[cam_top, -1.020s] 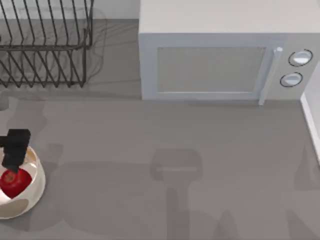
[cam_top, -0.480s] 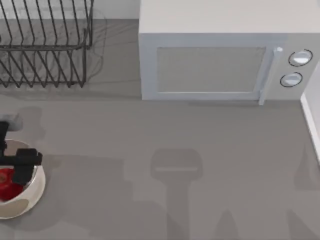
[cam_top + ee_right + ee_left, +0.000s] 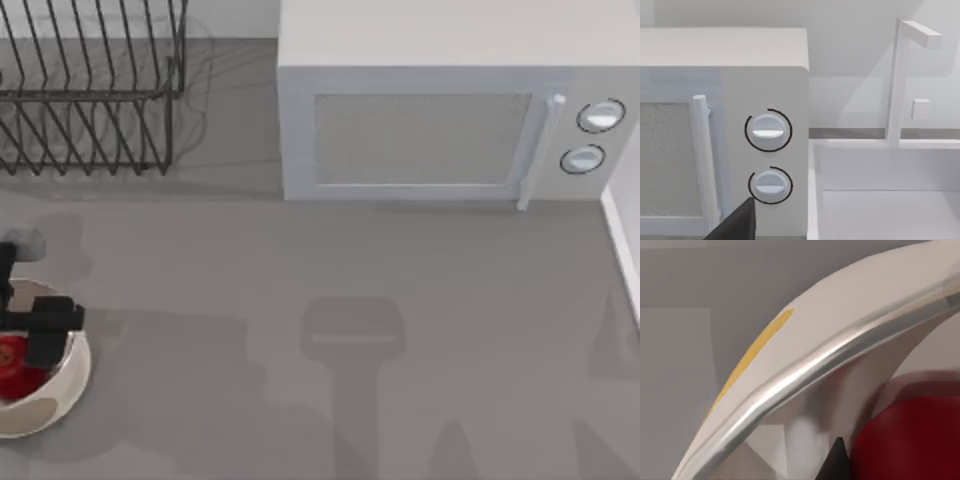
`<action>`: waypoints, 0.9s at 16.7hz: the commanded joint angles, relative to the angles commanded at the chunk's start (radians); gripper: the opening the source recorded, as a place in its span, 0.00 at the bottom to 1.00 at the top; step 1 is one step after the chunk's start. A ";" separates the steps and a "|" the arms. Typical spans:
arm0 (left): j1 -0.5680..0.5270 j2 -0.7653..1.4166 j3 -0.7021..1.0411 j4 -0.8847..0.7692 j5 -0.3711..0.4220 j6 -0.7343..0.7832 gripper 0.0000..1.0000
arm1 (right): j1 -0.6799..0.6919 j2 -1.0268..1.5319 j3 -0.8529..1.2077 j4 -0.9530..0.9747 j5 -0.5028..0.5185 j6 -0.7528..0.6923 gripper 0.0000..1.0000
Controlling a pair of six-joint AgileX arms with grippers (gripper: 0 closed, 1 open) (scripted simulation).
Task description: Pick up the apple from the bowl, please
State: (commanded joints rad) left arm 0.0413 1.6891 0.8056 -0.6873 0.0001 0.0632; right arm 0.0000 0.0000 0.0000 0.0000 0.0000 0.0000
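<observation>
One small glossy red apple (image 3: pixel 12 366) sat inside the one round cream-white glossy bowl (image 3: pixel 60 395), down at the desk's near left corner in the top view. The left arm's black tool (image 3: pixel 35 340) was down inside that bowl, right over the apple's right side, covering part of it. Whether its fingers were spread or closed on the fruit, I could not tell from above.

In the left wrist view the bowl's thick rim (image 3: pixel 805 372) swept across close up, with a tan patch (image 3: pixel 752 352) on the outer wall. The red apple (image 3: pixel 910 440) bulged just behind the rim, and a single dark finger tip (image 3: pixel 836 462) poked in right beside it.

On the grey desk (image 3: pixel 400 300), one dark wire dish rack (image 3: pixel 90 90) stood at the far left. One white microwave (image 3: pixel 440 110) stood at the far right, its door closed, with one vertical handle (image 3: pixel 535 150) and two round knobs (image 3: pixel 592 135).

The right wrist view faced that microwave's two knobs (image 3: pixel 768 157) and a white sink basin (image 3: pixel 885 190) with one tap (image 3: pixel 902 80) beside it. A dark finger tip (image 3: pixel 737 225) of the right tool sat at the frame's edge; its spread I could not tell.
</observation>
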 joint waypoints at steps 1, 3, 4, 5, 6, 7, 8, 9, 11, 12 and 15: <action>0.000 0.000 0.000 0.000 0.000 0.000 0.70 | 0.000 0.000 0.000 0.000 0.000 0.000 1.00; 0.000 0.000 0.000 0.000 0.000 0.000 0.55 | 0.000 0.000 0.000 0.000 0.000 0.000 1.00; 0.000 0.000 0.000 0.000 0.000 0.000 0.47 | 0.000 0.000 0.000 0.000 0.000 0.000 1.00; 0.000 0.000 0.000 0.000 0.000 0.000 0.40 | 0.000 0.000 0.000 0.000 0.000 0.000 1.00; 0.000 0.000 0.000 0.000 0.000 0.000 0.32 | 0.000 0.000 0.000 0.000 0.000 0.000 1.00; 0.000 0.000 0.000 0.000 0.000 0.000 0.25 | 0.000 0.000 0.000 0.000 0.000 0.000 1.00; 0.000 0.000 0.000 0.000 0.000 0.000 0.17 | 0.000 0.000 0.000 0.000 0.000 0.000 1.00; 0.000 0.000 0.000 0.000 0.000 0.000 0.10 | 0.000 0.000 0.000 0.000 0.000 0.000 1.00; 0.000 0.000 0.000 0.000 0.000 0.000 0.00 | 0.000 0.000 0.000 0.000 0.000 0.000 1.00; 0.000 0.000 0.000 0.000 0.000 0.000 0.00 | 0.000 0.000 0.000 0.000 0.000 0.000 1.00; 0.000 0.000 0.000 0.000 0.000 0.000 0.00 | 0.000 0.000 0.000 0.000 0.000 0.000 1.00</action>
State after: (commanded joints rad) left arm 0.0413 1.6891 0.8056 -0.6873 0.0001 0.0632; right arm 0.0000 0.0000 0.0000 0.0000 0.0000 0.0000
